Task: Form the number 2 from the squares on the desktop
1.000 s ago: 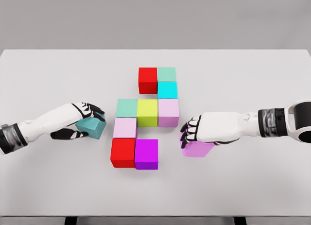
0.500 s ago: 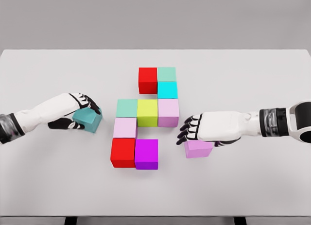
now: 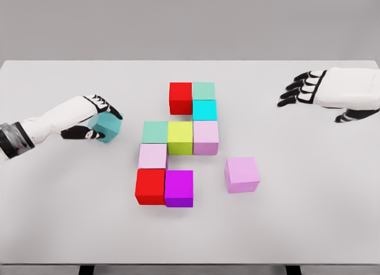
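In the left hand (image 3: 95, 125) a teal cube (image 3: 105, 128), gripped, just left of the cluster (image 3: 178, 145), right hand (image 3: 323, 91) open, hovering well up-right of a loose pink cube (image 3: 242, 174) on the counter (image 3: 309, 227)

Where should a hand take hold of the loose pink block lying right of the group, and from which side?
Best from above, fingers and thumb on two opposite side faces of the pink block. It sits flat on the table, turned slightly, apart from the purple block, so all four sides look free. The right hand hovers open, up and to its right, and seems nearest.
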Controlling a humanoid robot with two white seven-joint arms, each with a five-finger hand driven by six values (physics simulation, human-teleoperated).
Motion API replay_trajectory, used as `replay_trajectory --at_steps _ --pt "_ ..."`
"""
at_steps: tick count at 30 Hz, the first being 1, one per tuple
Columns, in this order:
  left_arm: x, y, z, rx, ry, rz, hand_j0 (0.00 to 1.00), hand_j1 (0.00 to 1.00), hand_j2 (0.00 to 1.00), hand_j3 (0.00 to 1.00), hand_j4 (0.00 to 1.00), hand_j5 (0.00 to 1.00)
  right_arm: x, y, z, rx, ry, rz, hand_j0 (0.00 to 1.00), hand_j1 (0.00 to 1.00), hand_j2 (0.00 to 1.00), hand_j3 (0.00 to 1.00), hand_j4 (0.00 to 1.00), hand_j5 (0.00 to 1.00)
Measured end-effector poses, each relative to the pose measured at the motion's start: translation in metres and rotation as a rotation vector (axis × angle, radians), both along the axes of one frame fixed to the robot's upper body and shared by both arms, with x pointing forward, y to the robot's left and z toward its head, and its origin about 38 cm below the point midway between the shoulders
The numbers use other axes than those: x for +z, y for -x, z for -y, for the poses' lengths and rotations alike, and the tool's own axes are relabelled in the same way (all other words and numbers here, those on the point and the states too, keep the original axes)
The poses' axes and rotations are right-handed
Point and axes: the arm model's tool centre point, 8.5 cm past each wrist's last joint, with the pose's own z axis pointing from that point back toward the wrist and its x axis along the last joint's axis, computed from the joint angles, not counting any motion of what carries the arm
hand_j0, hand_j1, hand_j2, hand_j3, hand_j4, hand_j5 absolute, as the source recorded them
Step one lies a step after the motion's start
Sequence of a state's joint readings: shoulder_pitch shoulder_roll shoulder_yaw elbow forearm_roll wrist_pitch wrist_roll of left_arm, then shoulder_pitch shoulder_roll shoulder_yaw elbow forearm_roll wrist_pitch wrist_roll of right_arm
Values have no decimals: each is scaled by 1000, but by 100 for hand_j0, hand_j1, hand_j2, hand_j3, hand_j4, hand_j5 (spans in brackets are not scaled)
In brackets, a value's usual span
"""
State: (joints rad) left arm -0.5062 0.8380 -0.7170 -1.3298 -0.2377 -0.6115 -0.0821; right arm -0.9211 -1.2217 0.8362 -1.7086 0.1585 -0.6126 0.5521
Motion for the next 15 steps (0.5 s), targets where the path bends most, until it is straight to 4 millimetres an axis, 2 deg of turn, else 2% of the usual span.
replay_trajectory --at_steps 2,3,5,6,7,8,9,11,15 --pt "1 -4 2 4 5 4 63 63 63 63 63 63 3 -9 17 -56 50 -1 99 99 99 99 99 99" --pt "6 -9 3 4 7 15 63 63 63 63 63 63 -11 -12 20 -65 91 -30 97 97 97 97 97 97" --pt "9 -15 7 2 8 22 63 63 63 63 63 63 -35 -15 19 -56 164 -65 69 69 69 69 69 69" --pt "10 -18 8 2 8 24 63 63 63 63 63 63 -46 -16 15 -40 199 -74 59 59 59 59 59 59" --pt "10 -20 9 2 7 25 63 63 63 63 63 63 -55 -16 9 -19 230 -78 56 56 56 56 56 56" --pt "10 -22 11 1 9 25 63 63 63 63 63 63 -58 -17 1 6 254 -68 56 56 56 56 56 56" --pt "13 -26 14 0 12 32 63 63 63 63 63 63 -51 -21 -8 30 272 -38 56 56 56 56 56 56" --pt "20 -34 19 -4 12 46 63 63 63 63 63 63 -57 -22 -23 78 287 -31 56 56 56 56 56 56" --pt "26 -50 29 -4 16 56 63 63 63 63 63 63 -82 -18 -43 144 279 -64 56 56 56 56 56 56"
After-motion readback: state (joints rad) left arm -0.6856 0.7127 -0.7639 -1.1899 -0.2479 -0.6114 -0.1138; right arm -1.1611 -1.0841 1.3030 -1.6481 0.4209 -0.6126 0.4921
